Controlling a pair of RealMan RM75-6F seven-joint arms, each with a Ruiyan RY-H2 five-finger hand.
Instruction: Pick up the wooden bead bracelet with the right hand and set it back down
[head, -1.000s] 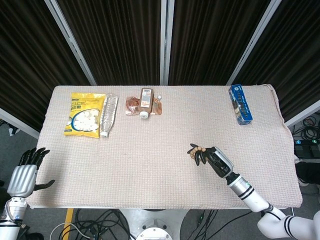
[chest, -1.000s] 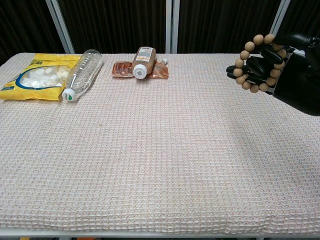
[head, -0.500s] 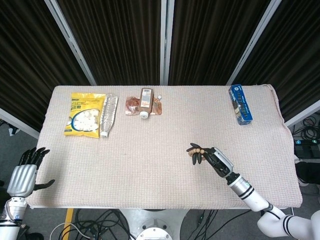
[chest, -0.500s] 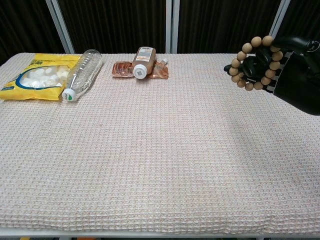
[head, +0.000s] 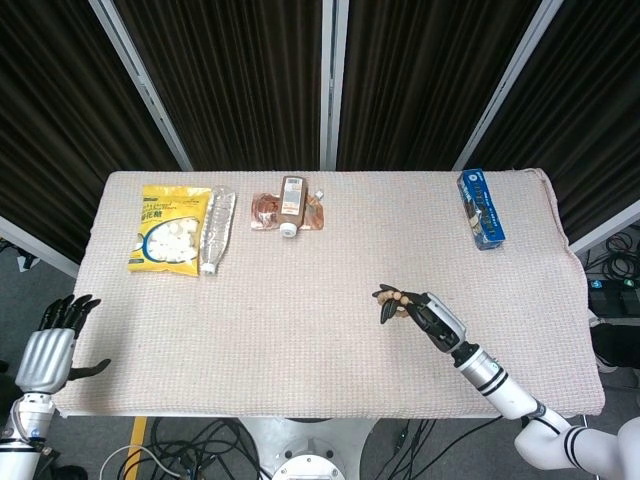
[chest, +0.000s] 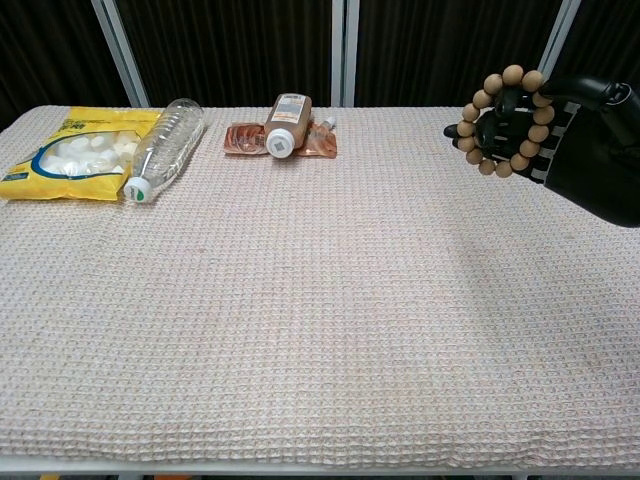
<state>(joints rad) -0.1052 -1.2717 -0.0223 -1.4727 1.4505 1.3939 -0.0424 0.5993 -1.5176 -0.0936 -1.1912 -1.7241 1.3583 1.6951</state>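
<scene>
— Two hands, so which one has the beads?
— The right hand. Its dark fingers are curled through the loop of the wooden bead bracelet, grasping it up off the table. In the head view that right hand sits over the near right part of the cloth, with the bracelet bunched at its fingertips.
— And the other one?
— The left hand hangs beyond the table's near left corner, fingers spread, nothing in it. The chest view doesn't show it.
— What else is lying about?
— At the far left, a yellow snack bag with a clear plastic bottle on its side just beside it, cap towards the near edge. Near the far middle, a brown bottle lies across a flat brownish pouch, white cap facing forward. A blue box lies near the far right corner, well apart from the hand.
</scene>
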